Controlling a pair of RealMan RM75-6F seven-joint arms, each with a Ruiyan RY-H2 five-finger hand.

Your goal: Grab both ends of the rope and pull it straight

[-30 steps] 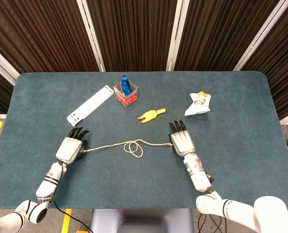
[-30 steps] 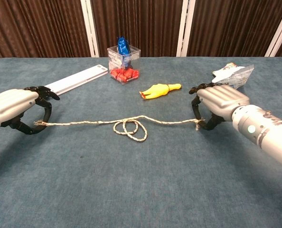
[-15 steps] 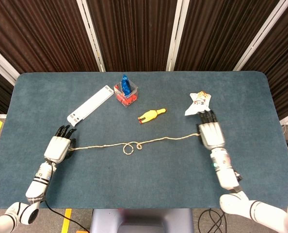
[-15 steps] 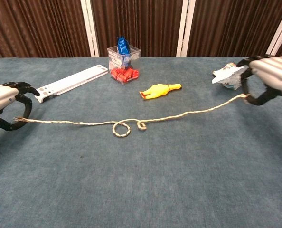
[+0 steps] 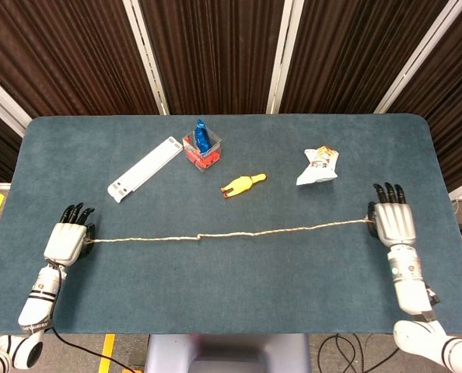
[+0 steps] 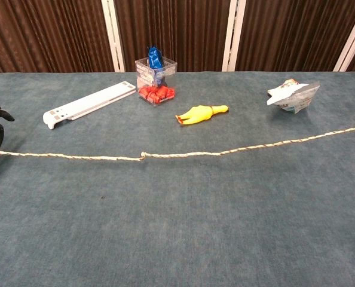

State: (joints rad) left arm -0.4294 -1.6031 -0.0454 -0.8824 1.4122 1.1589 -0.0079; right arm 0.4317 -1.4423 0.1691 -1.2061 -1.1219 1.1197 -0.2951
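While taut: rope (image 5: 231, 232) spans the table (image 5: 231, 303), small kink mid-length.
Left hand (image 5: 66, 241): grips one end.
Right hand (image 5: 393, 223): grips the other.
Behind: rubber chicken (image 5: 243, 185), snack packet (image 5: 318, 166), white strip (image 5: 146, 168), clear box (image 5: 202, 151).
Chest view: right hand out of frame.

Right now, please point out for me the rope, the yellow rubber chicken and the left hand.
rope (image 5: 239, 232), head view, on its middle stretch, just right of the small kink.
yellow rubber chicken (image 5: 243, 184), head view, on its body.
left hand (image 5: 64, 242), head view, on the white back of the hand.
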